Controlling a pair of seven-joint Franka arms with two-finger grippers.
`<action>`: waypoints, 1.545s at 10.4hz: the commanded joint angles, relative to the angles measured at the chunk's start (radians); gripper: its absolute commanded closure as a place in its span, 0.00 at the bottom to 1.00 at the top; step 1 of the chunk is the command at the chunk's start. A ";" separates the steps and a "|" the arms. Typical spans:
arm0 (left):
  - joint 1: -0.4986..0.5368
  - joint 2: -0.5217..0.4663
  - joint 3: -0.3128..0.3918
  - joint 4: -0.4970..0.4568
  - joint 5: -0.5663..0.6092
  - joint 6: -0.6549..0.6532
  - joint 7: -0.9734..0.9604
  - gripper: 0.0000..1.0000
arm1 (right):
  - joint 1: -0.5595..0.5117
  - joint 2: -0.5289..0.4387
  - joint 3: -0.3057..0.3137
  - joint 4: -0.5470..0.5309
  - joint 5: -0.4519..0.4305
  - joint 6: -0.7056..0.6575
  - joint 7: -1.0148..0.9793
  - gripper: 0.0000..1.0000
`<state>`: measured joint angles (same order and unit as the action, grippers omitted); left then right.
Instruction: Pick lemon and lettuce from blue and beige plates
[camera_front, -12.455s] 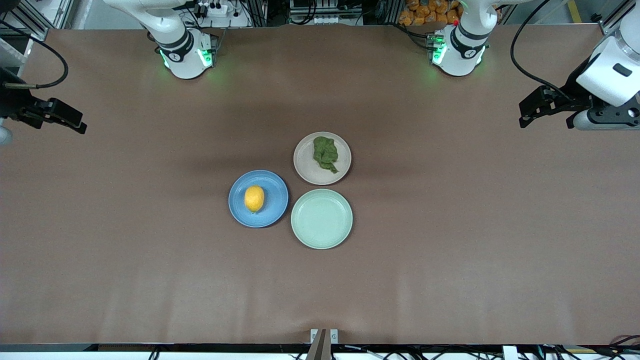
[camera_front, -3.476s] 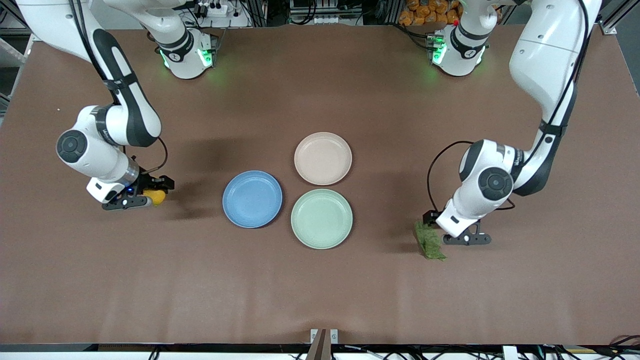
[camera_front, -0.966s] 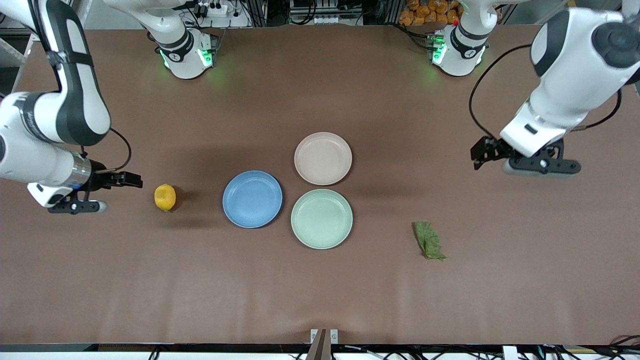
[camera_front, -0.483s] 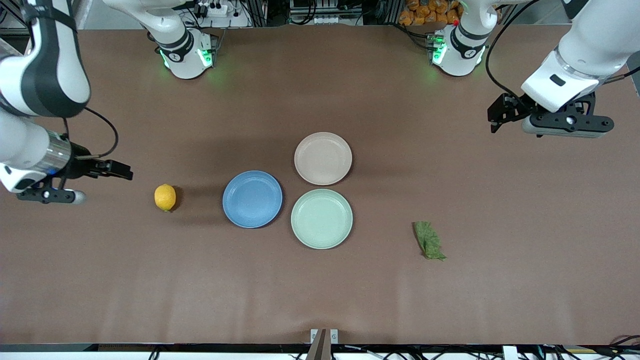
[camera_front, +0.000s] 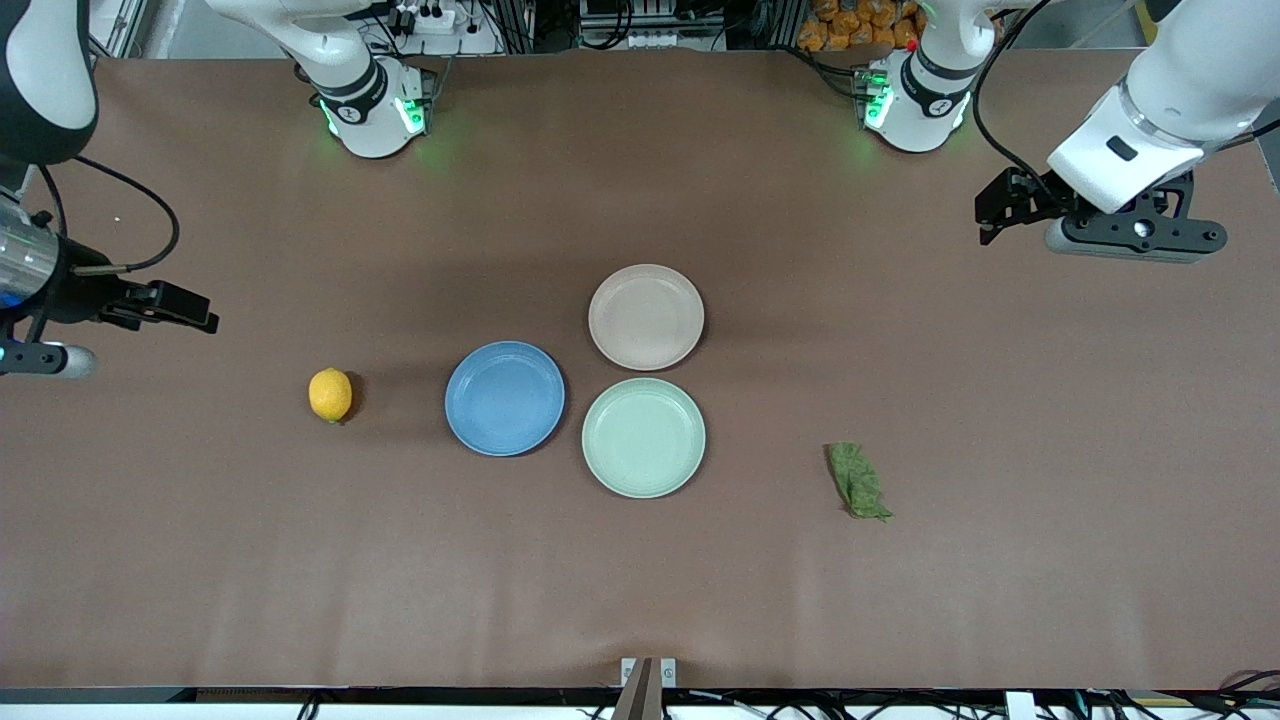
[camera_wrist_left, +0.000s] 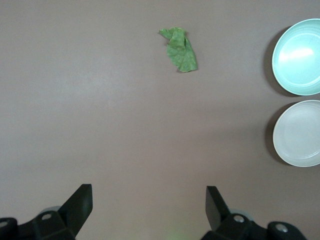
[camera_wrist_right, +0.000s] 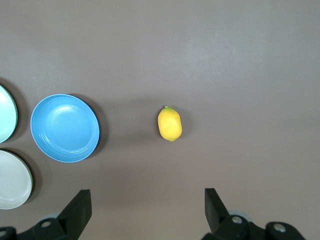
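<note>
The lettuce (camera_front: 858, 480) lay on the table (camera_front: 640, 580) nearest the camera; the lemon (camera_front: 330, 394) lay beside the emptied blue plate (camera_front: 505, 398), the beige plate (camera_front: 646, 317) also bare. Both jobs looked done: right hand (camera_front: 165, 308) and left hand (camera_front: 1005, 205) hovered released, empty.

green plate and table

empty pale green plate (camera_front: 643, 437) on the brown table (camera_front: 640, 590), nearest the front camera of the plates.

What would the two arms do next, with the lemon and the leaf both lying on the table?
Probably just pull back and rest. The lemon and lettuce lie on the table, off the blue plate and beige plate, and the left gripper and right gripper are open, holding nothing.
</note>
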<state>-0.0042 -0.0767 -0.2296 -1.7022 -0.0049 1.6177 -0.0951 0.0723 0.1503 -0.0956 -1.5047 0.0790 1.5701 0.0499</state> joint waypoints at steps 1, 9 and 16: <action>0.000 0.040 0.009 0.070 -0.029 -0.041 0.029 0.00 | 0.004 -0.020 0.000 0.034 0.002 -0.039 0.033 0.00; -0.033 0.072 0.049 0.111 -0.023 -0.026 -0.084 0.00 | 0.015 -0.113 0.005 0.034 -0.025 -0.085 0.031 0.00; -0.033 0.069 0.052 0.111 -0.017 0.041 -0.009 0.00 | 0.024 -0.126 0.039 -0.032 -0.085 -0.042 0.041 0.00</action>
<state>-0.0262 -0.0162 -0.1911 -1.6096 -0.0084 1.6589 -0.1319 0.0881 0.0448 -0.0650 -1.5146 0.0291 1.5121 0.0701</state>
